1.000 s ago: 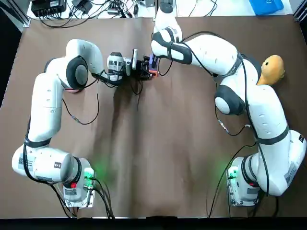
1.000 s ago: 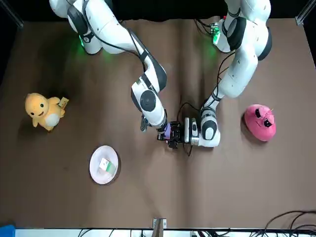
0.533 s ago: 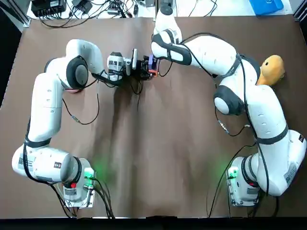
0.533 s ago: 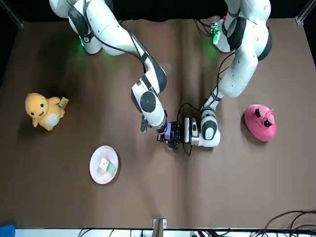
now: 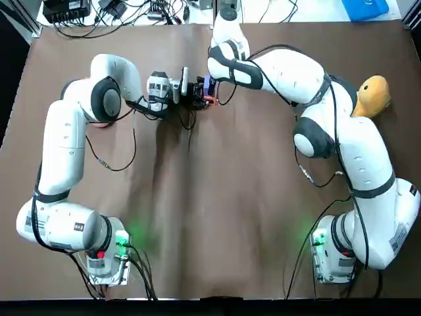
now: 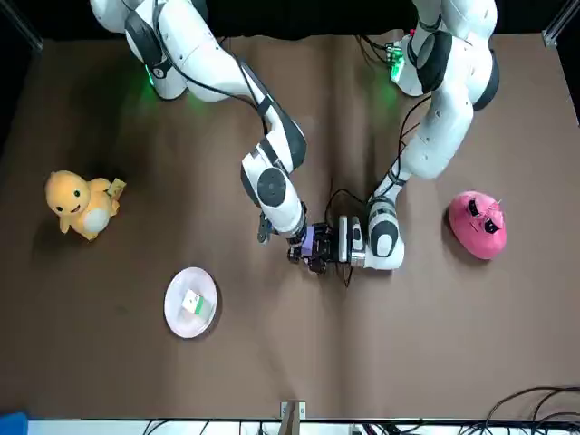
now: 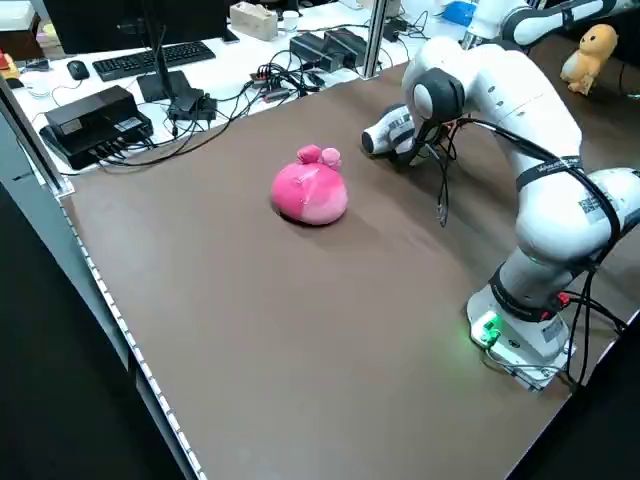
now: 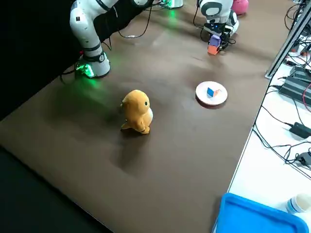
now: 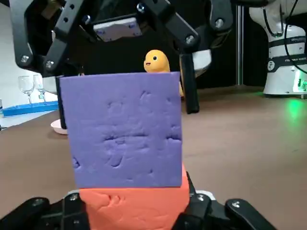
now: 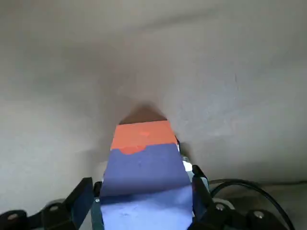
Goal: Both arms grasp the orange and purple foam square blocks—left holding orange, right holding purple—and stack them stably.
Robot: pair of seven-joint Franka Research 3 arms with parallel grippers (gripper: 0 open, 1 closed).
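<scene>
The purple foam block (image 9: pixel 122 129) sits on top of the orange foam block (image 9: pixel 134 208), their faces roughly flush. Far across the table in the top view, my left gripper (image 5: pixel 200 97) lies low and level, shut on the orange block (image 5: pixel 210 100). My right gripper (image 5: pixel 212 83) comes down from above, shut on the purple block (image 5: pixel 207 84), its dark fingers (image 9: pixel 187 86) pressed to both sides. In the right wrist view the purple block (image 10: pixel 144 177) covers most of the orange block (image 10: pixel 143 134). The stack (image 8: pixel 213 46) stands low over the brown table.
A pink plush (image 6: pixel 476 224) lies near my left arm. A yellow duck plush (image 6: pixel 80 204) stands by my right arm. A white plate (image 6: pixel 177 313) holding a small block sits toward the far edge. Cables trail from both wrists near the stack.
My right wrist has not shifted. Both blocks stay pressed together in the same spot, and my left arm has not moved.
</scene>
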